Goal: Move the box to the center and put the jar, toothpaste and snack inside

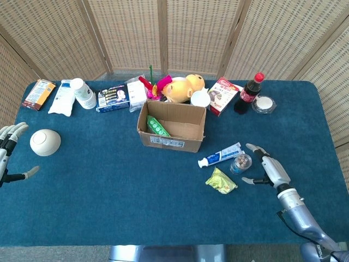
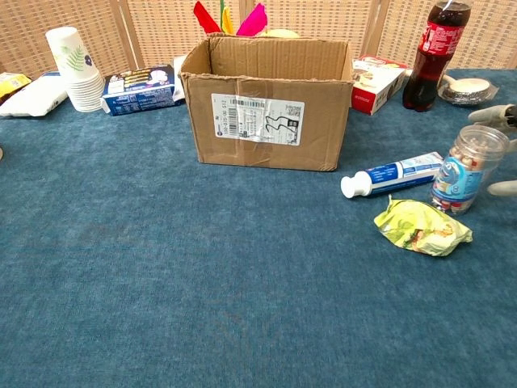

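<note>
**Right hand spread open beside the jar, box already mid-table**

We see the cardboard box standing upright and open-topped near the middle of the blue table, with a white label on its front wall and a green packet lying inside against its left side. In front of it and to the right lie the three things to be packed. The toothpaste lies on its side, white cap pointing toward the box. The jar stands upright just beside the tube's far end, so close that we cannot tell whether they touch. The snack, a crumpled yellow-green bag, sits nearer the front edge, just beside the jar and apart from the tube.

Our right hand is just to the right of the jar, fingers spread wide with the thumb low and the other fingers above, holding nothing; in the chest view only its fingertips show at the frame's edge, one above and one below the jar's side, not touching it as far as we can tell. Our left hand is at the far left edge of the table, also spread and empty, near a white bowl turned upside down.

Along the back edge we see a cola bottle, a stack of paper cups, a yellow plush toy and several packets
</note>
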